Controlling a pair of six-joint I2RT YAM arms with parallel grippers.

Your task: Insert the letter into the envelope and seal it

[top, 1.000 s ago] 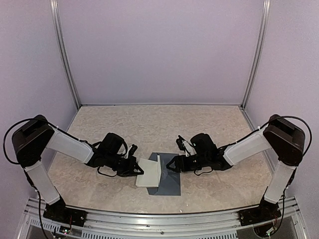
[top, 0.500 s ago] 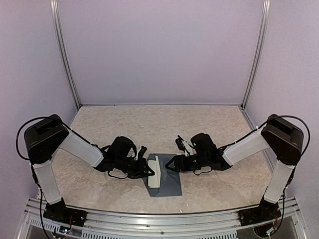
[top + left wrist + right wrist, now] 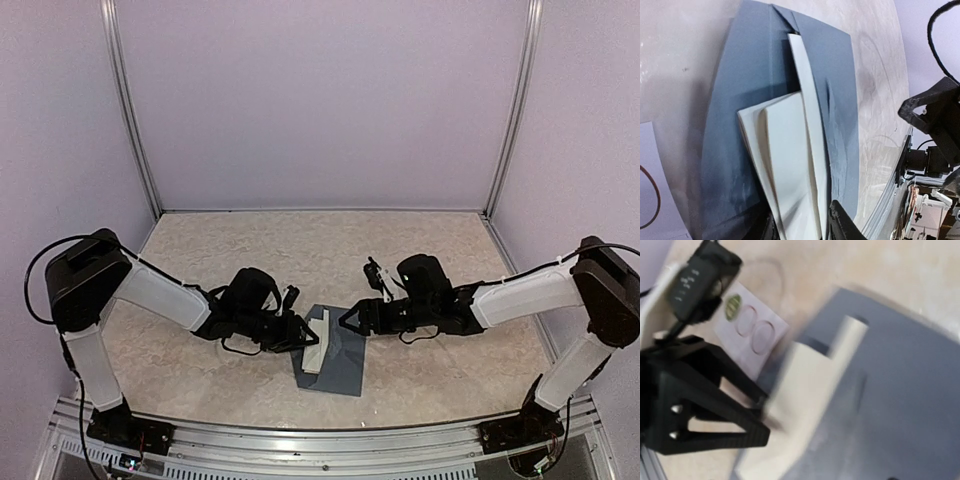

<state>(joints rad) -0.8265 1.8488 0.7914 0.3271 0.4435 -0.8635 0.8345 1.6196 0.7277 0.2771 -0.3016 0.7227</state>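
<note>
The dark blue-grey envelope (image 3: 338,362) lies flat between the arms; it also fills the left wrist view (image 3: 755,95) and the right wrist view (image 3: 900,390). The white folded letter (image 3: 313,346) lies on its left part, layers fanned apart (image 3: 790,165), one narrow end reaching toward the flap fold (image 3: 852,327). Whether any of it sits inside the pocket I cannot tell. My left gripper (image 3: 298,334) has its jaws slightly apart, the letter's near end loose between them (image 3: 805,232). My right gripper (image 3: 350,320) is open at the envelope's upper right edge, holding nothing.
A white sticker strip (image 3: 752,327) with round outlines lies on the table just left of the envelope, beside the left gripper (image 3: 705,415); one corner of the strip (image 3: 650,200) shows in the left wrist view. The table's metal front rail (image 3: 300,445) runs close below the envelope.
The left arm slid the letter rightward onto the envelope, then its jaws parted. The right arm shifted to the right, its gripper lifting slightly at the envelope's upper right edge.
</note>
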